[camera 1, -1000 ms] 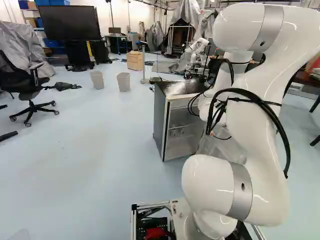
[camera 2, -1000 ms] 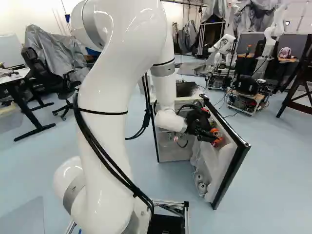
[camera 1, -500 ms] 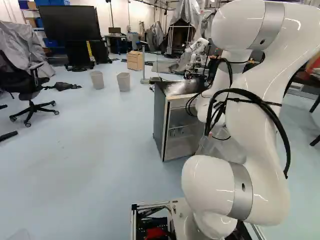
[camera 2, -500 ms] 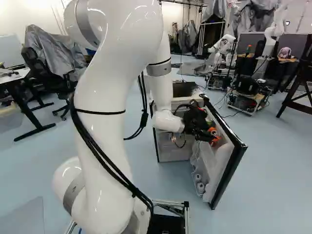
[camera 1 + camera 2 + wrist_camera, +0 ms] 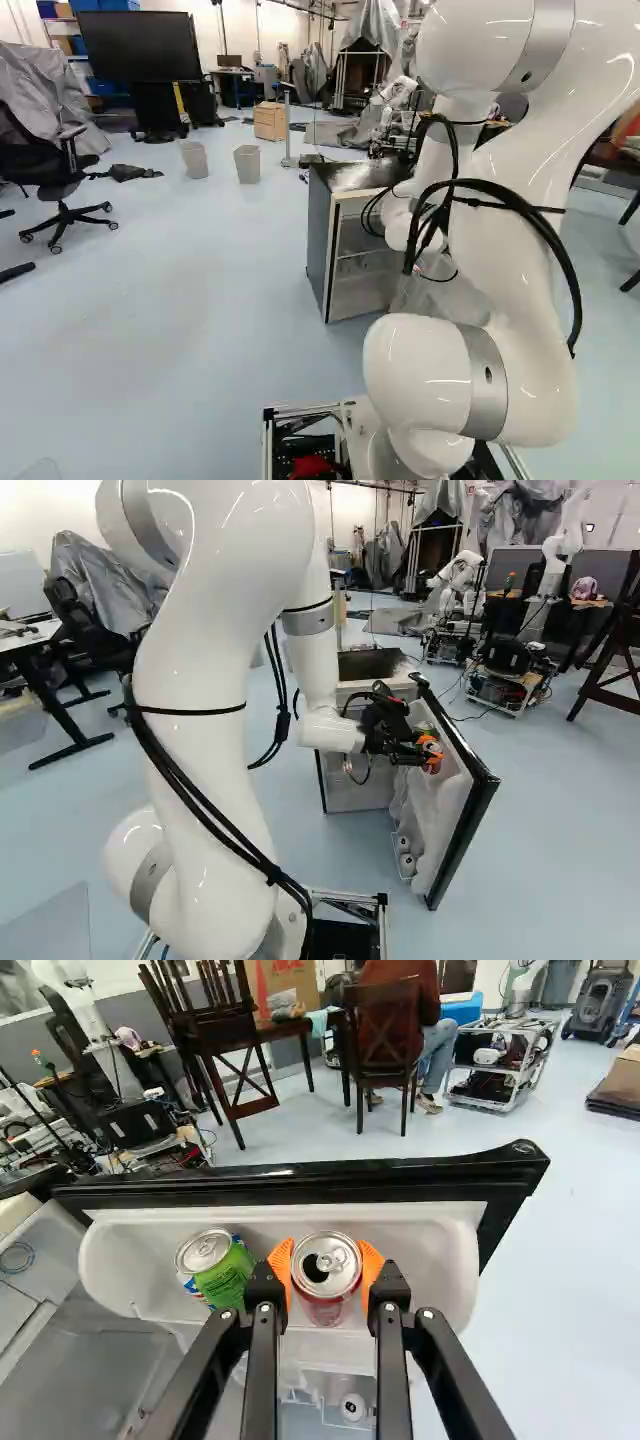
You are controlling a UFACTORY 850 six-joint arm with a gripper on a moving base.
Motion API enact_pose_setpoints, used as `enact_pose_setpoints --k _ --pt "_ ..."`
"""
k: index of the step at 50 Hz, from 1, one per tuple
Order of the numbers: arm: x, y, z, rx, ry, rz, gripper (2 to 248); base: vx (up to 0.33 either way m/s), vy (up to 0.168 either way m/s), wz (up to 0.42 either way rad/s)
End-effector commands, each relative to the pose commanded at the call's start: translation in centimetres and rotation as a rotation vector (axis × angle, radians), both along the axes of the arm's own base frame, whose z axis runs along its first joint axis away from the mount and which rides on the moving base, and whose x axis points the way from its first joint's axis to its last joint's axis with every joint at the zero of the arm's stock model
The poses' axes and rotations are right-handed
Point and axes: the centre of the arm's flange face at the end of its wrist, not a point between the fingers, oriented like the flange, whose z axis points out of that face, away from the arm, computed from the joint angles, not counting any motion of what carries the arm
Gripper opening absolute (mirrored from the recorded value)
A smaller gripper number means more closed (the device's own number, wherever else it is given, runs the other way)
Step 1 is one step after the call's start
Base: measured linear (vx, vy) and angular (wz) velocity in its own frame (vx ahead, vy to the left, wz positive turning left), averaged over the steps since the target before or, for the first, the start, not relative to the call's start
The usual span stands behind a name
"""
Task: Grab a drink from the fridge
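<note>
In the right base view my gripper (image 5: 430,754) is at the top of the fridge's open door (image 5: 484,805), shut on a red can (image 5: 433,747). In the wrist view the gripper (image 5: 326,1268) has its orange pads on both sides of that red can (image 5: 326,1298), near its silver top. The can is upright and looks higher than the green can (image 5: 226,1278) beside it in the white door shelf (image 5: 455,1260). Whether its base touches the shelf is hidden. The fridge body (image 5: 318,230) stands behind my arm.
White containers (image 5: 405,864) sit low in the door rack. Farther off are another robot (image 5: 510,670), dark wooden chairs (image 5: 383,1050) and a white wheeled cart (image 5: 500,1065). An office chair (image 5: 50,170) and two bins (image 5: 247,163) stand on the floor.
The gripper has moved left in the right base view with the red can, which shows more plainly. The door has swung slightly toward the fridge body. The base has stayed put.
</note>
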Motion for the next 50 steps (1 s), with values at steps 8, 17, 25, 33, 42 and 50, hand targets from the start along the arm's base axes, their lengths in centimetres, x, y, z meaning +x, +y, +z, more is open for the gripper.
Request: enact_pose_setpoints --k 8,17,25,33,42,50 --pt "-0.6 1.3 0.4 -0.036 -0.002 0.026 91 0.000 0.000 0.000" --pt "-1.3 2.8 1.0 -0.080 -0.007 0.057 91 0.000 0.000 0.000" --pt "-2.1 4.1 1.5 -0.120 -0.013 0.086 91 0.000 0.000 0.000" --pt "-2.8 5.4 1.9 -0.157 -0.020 0.117 91 0.000 0.000 0.000" --pt "-3.3 6.8 2.2 -0.179 -0.025 0.171 91 0.000 0.000 0.000" --pt "-3.4 7.9 2.4 -0.189 -0.030 0.238 91 0.000 0.000 0.000"
